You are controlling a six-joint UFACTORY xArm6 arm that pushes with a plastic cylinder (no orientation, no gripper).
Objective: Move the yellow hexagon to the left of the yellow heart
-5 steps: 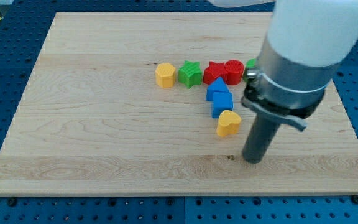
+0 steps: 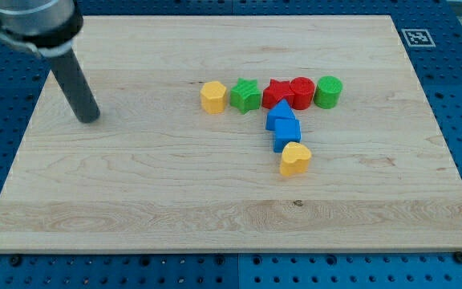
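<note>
my tip (image 2: 90, 118), a bare rod end with nothing to open or pinch, rests on the pale wooden board (image 2: 135, 209) at the view's left, well apart from every block. the small yellow plastic hexagon block (image 2: 212, 97) sits at the left end of a row, touching the green star block (image 2: 246, 95). the yellow plastic heart block (image 2: 295, 159) lies lower, just below the blue blocks (image 2: 284, 126). the hexagon looks light, rigid and likely to slide or spin; i judge a push against its upper flat side, centred, should steer it down.
</note>
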